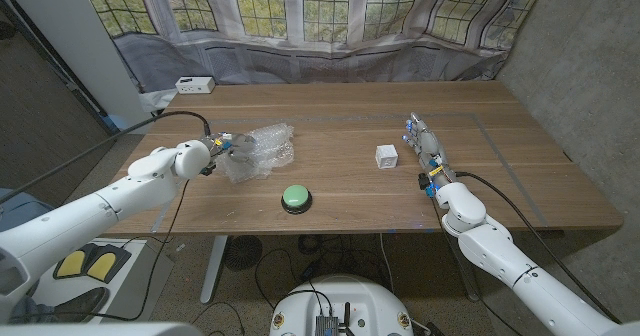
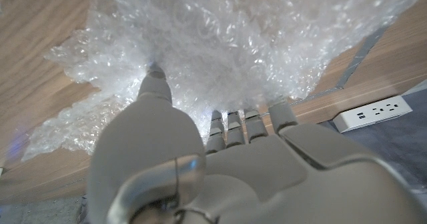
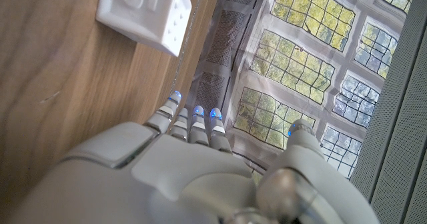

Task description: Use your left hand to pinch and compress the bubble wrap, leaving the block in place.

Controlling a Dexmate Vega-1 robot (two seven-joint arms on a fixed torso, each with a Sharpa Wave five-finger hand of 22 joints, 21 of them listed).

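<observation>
Two hands: left hand (image 1: 222,146) pinches bubble wrap (image 1: 260,150); right hand (image 1: 424,148) spread, beside block (image 1: 386,157).

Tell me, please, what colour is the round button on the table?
Green, on a dark base: the button shows best in the head view.

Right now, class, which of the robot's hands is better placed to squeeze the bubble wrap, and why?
Left. The left hand is already at the bubble wrap, its fingers touching it. The right hand stands beside the white block, far from the wrap.
</observation>
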